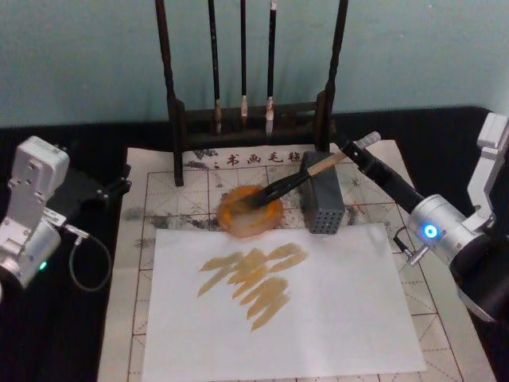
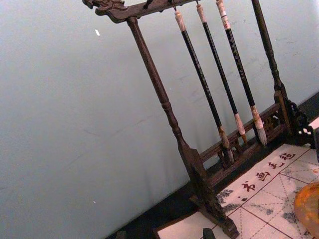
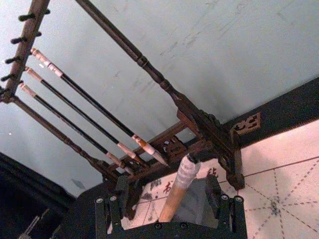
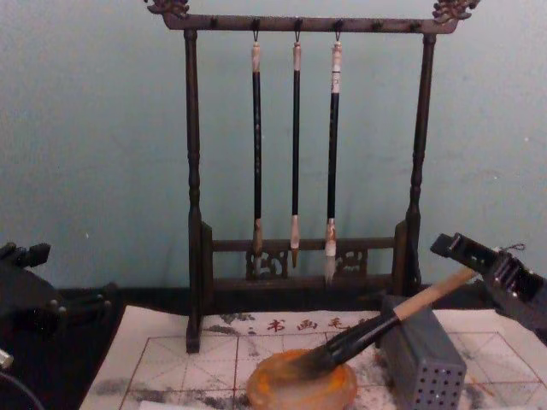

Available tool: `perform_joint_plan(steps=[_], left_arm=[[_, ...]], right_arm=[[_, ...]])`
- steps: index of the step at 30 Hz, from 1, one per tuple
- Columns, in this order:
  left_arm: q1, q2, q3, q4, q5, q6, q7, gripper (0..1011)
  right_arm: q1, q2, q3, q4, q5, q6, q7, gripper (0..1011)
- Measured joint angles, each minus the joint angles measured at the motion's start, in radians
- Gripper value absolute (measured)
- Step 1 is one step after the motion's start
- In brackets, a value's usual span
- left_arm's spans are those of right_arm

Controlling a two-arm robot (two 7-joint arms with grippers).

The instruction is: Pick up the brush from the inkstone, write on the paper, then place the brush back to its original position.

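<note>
The brush (image 1: 288, 184) lies slanted. Its dark bristles rest in the round orange inkstone (image 1: 233, 220), and its pale handle leans over the grey perforated block (image 1: 322, 204). My right gripper (image 1: 351, 151) is at the handle's white wrapped end. In the right wrist view its fingers (image 3: 117, 195) stand apart on either side of the brush (image 3: 179, 191) without clamping it. The paper (image 1: 334, 318), a white sheet with amber-brown strokes, lies in front of the inkstone on a red-gridded practice sheet (image 1: 163, 199). My left gripper (image 1: 119, 181) is parked open at the sheet's far left corner.
A dark wooden rack (image 1: 254, 119) with three thin hanging brushes (image 4: 295, 145) stands behind the inkstone, against the teal wall. The grey block (image 4: 423, 359) sits right of the inkstone (image 4: 299, 389). Black tabletop borders the sheet on both sides.
</note>
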Motion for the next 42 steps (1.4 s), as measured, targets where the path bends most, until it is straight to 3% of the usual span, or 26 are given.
perform_joint_plan(steps=[9,18,21,24,32,42], left_arm=[[0.0,0.0,0.0,0.0,0.0,0.0,0.0,1001],[0.0,0.0,0.0,0.0,0.0,0.0,0.0,1001],[0.0,0.0,0.0,0.0,0.0,0.0,0.0,1001],[0.0,0.0,0.0,0.0,0.0,0.0,0.0,1001],[0.0,0.0,0.0,0.0,0.0,0.0,0.0,1001],[0.0,0.0,0.0,0.0,0.0,0.0,0.0,1001]], right_arm=[[-0.043,0.062,-0.019,-0.067,-0.059,-0.024,-0.008,1000],[-0.118,0.149,-0.022,-0.172,-0.17,-0.037,-0.04,1000],[-0.128,0.161,-0.023,-0.185,-0.198,-0.037,-0.055,1000],[-0.133,0.173,-0.029,-0.192,-0.256,-0.044,-0.084,1000],[-0.115,0.165,-0.049,-0.156,-0.396,-0.101,-0.15,1000],[-0.087,0.108,-0.039,-0.08,-0.486,-0.168,-0.22,1000]])
